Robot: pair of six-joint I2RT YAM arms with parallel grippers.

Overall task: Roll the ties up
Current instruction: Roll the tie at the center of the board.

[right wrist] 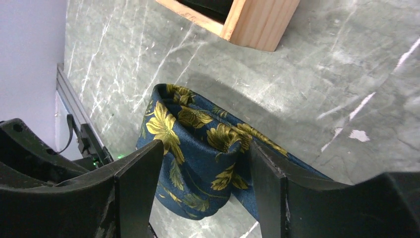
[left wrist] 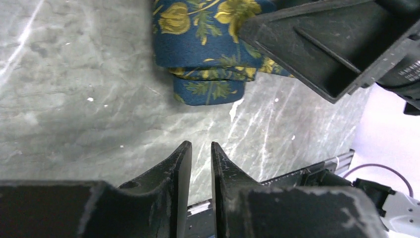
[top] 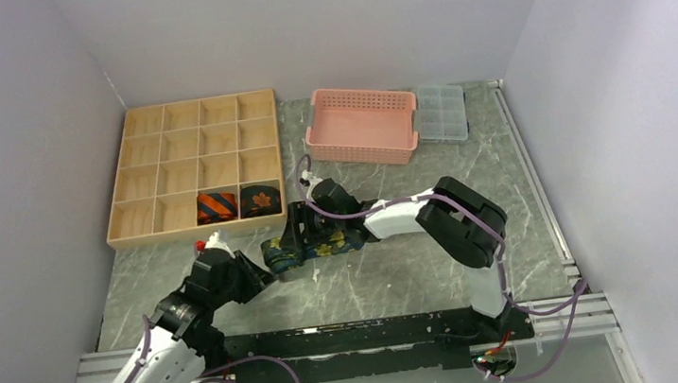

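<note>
The grey marble table [top: 401, 275] fills the booth. At ten o'clock on it sits a wooden divided tray [top: 145, 236], and at twelve o'clock a pink basket [top: 361, 151] with a clear compartment box [top: 441, 112] touching its three o'clock side.

The floral tie [top: 327, 245] lies near the middle of the table, just off the tray's five o'clock corner. It is blue with yellow-green flowers, and one end is bunched into a loose roll. The striped tie [top: 216, 205] and the leaf tie [top: 260, 200] each sit rolled in their own compartment, side by side in the tray's nearest row.

The right gripper [right wrist: 203, 153] reaches in from three o'clock. Its jaws stand wide apart astride the roll, released rather than clenched, and the fabric bulges up between them. The left gripper [left wrist: 200, 146] hovers at the roll's eight o'clock, just short of the cloth. Its fingers [left wrist: 181, 163] are drawn to a narrow slit and grasp nothing.
</note>
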